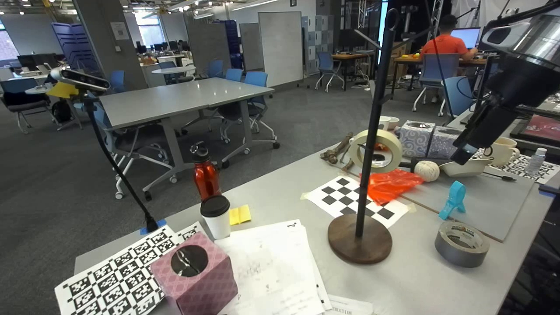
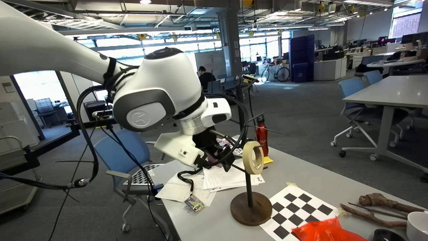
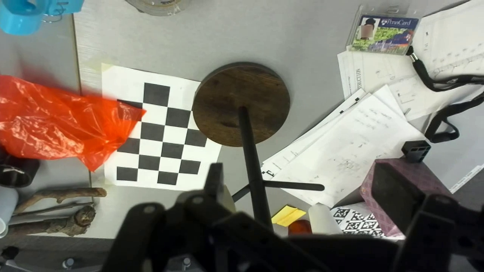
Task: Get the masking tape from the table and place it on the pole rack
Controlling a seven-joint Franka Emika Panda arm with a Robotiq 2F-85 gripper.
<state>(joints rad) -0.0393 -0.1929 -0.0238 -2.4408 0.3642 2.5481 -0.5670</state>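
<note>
Hanging from a peg (image 2: 261,146) of the rack (image 1: 375,118), the tape (image 2: 248,157) is off the table (image 1: 402,280): the peg's tip passes through the top of its hole, so the peg appears to bear the weight, which is why the tape sits on edge. The wide base (image 2: 251,214) presumably stops the rack tipping under this one-sided load. The gripper (image 3: 316,158) stands with its fingers (image 3: 395,192) well apart and holds nothing; in an exterior view it is clear of the tape (image 1: 395,151). Treat the placing step as probably complete, and your next move as a retreat. Caution: back away along the line of the fingers; a sideways exit could catch the rack.

Note the checker sheet (image 3: 162,130), fixed at its corners with tabs (image 1: 410,208), presumably to keep it flat.

Compare the views before you confirm the seat. In an exterior view the upright (image 1: 364,188) crosses in front of the tape, so the peg's tip is hard to check there. The wrist view gives you the spread of the fingers best, but scarcely, if at all, the tape. The card (image 3: 383,34) shows plainly in that view; the grey roll (image 1: 459,255) shows whole in an exterior view, near right, while the wrist view cuts it at the edge
</note>
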